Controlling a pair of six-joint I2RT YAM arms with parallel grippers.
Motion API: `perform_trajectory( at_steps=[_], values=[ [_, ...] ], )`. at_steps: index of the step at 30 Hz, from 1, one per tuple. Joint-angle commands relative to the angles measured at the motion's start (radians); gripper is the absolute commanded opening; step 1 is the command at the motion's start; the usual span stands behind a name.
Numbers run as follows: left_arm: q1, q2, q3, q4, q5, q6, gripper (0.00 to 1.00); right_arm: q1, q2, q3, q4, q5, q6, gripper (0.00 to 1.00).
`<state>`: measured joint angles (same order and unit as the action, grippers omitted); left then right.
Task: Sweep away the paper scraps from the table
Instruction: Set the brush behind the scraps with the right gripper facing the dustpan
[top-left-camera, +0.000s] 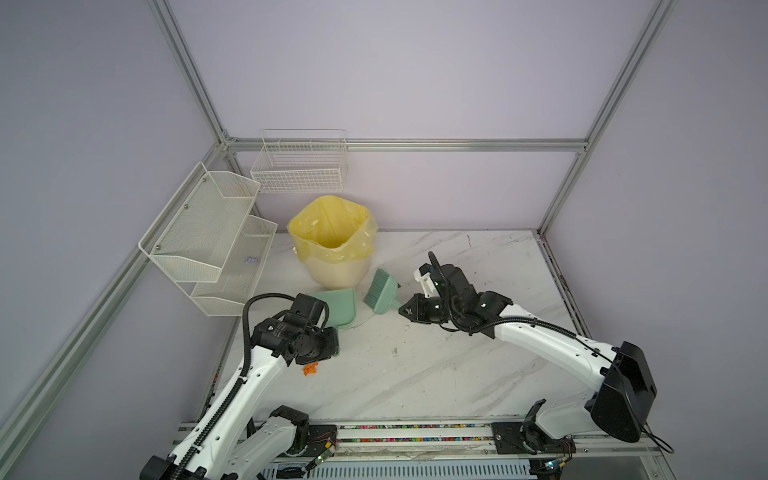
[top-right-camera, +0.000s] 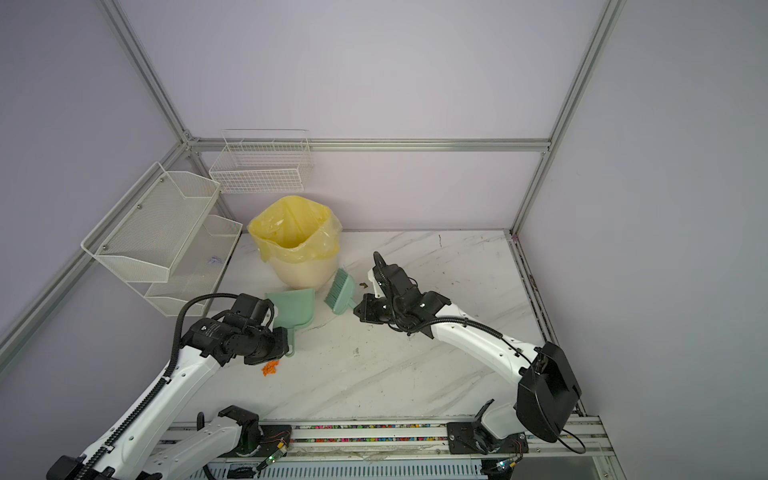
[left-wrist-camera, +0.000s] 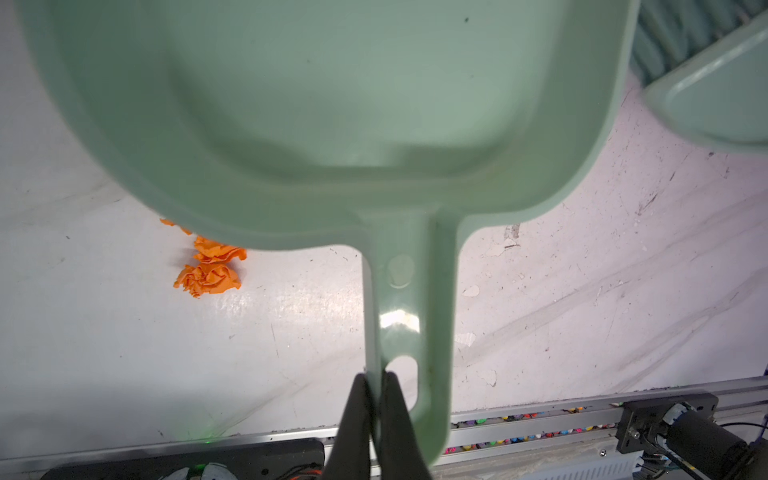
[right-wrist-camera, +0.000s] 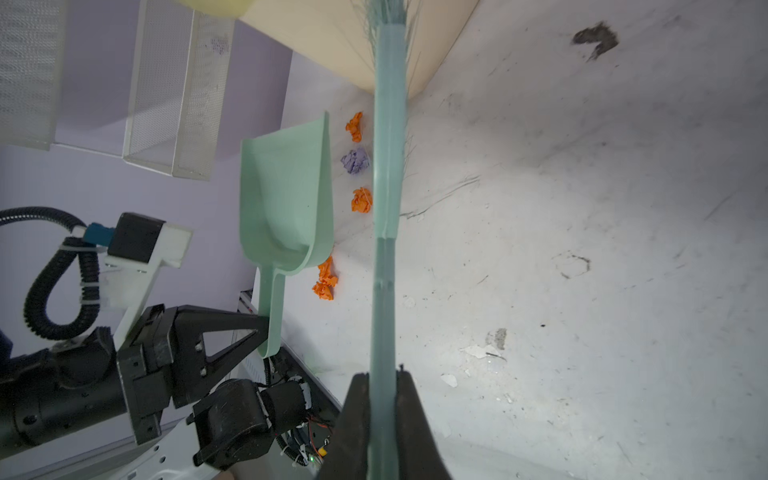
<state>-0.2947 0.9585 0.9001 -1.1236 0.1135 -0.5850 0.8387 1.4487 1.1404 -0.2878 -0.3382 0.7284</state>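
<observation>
The left gripper (left-wrist-camera: 375, 380) is fully closed on the end of the handle of the green dustpan (left-wrist-camera: 332, 104), its two fingers pinching the handle's edge beside the hanging hole. The right gripper (right-wrist-camera: 382, 380) is closed on the handle of the green brush (right-wrist-camera: 388, 166), whose bristles point toward the cream bin (right-wrist-camera: 332, 50). The paper scraps (right-wrist-camera: 361, 200) lie on the table (top-left-camera: 436, 374) in two groups. An orange pair (left-wrist-camera: 212, 278) sits where the pan meets its handle, partly hidden under the pan's rear edge in the left wrist view and near the left gripper; in both top views it shows just beside that arm's wrist. In the right wrist view, three more wads form a row in the narrow gap between the dustpan's side and the brush: orange, a lavender wad (right-wrist-camera: 356, 161), then orange. They lie ahead of the right gripper, and the nearest orange one lies well below the raised brush. The top views do not show this row.
</observation>
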Motion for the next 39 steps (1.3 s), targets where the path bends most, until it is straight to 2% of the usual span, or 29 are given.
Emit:
perform_trajectory(
  at_steps=[1,10,21,32,39],
  values=[
    [0.041,-0.002,-0.045,0.067,0.051,-0.014,0.0,0.056,0.035,-0.011,0.093,0.0,0.067,0.0],
    [0.163,0.005,-0.045,0.101,0.123,0.006,0.0,0.131,0.105,0.031,0.152,0.004,0.111,0.0],
    [0.263,0.026,-0.018,0.089,0.137,0.061,0.0,0.209,0.22,0.107,0.244,0.029,0.193,0.0],
    [0.373,0.034,-0.005,0.078,0.179,0.105,0.0,0.221,0.334,0.181,0.321,0.013,0.239,0.0],
    [0.399,0.038,0.015,0.064,0.178,0.128,0.0,0.223,0.417,0.216,0.373,-0.009,0.279,0.0]
  ],
)
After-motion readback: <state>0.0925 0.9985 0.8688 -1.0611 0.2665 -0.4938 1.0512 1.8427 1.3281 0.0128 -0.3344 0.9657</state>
